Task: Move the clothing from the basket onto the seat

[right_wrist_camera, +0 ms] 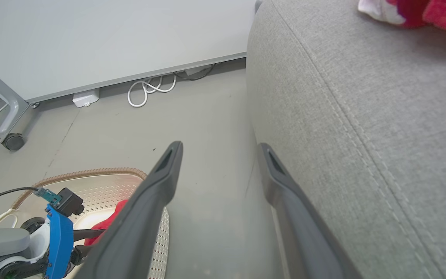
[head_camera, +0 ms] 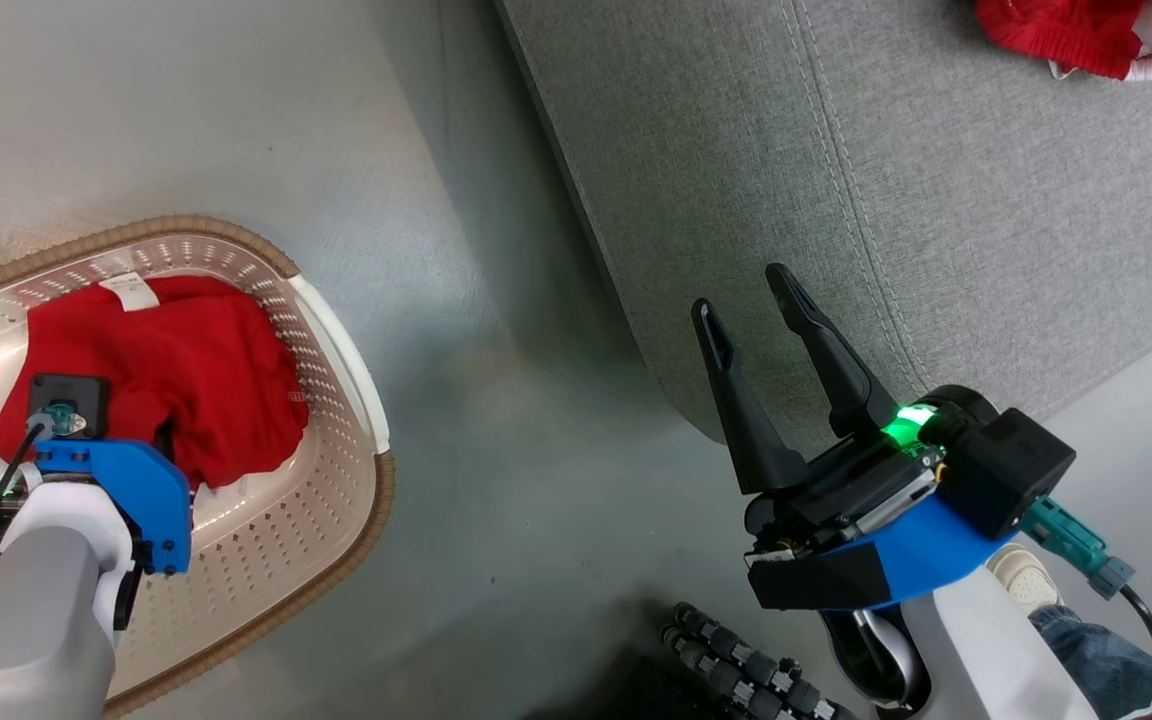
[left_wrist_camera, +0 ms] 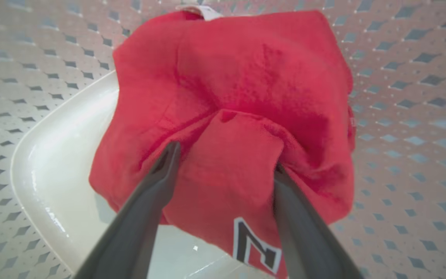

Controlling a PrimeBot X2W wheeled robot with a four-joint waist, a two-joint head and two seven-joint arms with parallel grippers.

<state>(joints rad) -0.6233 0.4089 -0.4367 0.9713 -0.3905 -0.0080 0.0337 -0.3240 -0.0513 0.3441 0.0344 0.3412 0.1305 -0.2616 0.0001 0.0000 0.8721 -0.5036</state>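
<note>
Shorts [head_camera: 1096, 35] cut at top edge; jersey [left_wrist_camera: 246, 97] no. cropped at bottom; 1 tip of fingers [left_wrist_camera: 304, 224] under fold.

Open grey floor [head_camera: 496, 420] separates the basket [head_camera: 341, 340] at left from the couch [head_camera: 836, 200] at right. Basket walls ring the jersey [head_camera: 186, 370]; its top is open.

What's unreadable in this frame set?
Red jersey, black-and-white number: cut by bottom edge, left wrist view.
Left gripper: tips partly buried in jersey folds; head view, blue wrist mount covers them.
Red white-trimmed garment on grey woven couch: cropped by top edge, head and right wrist views.
</note>
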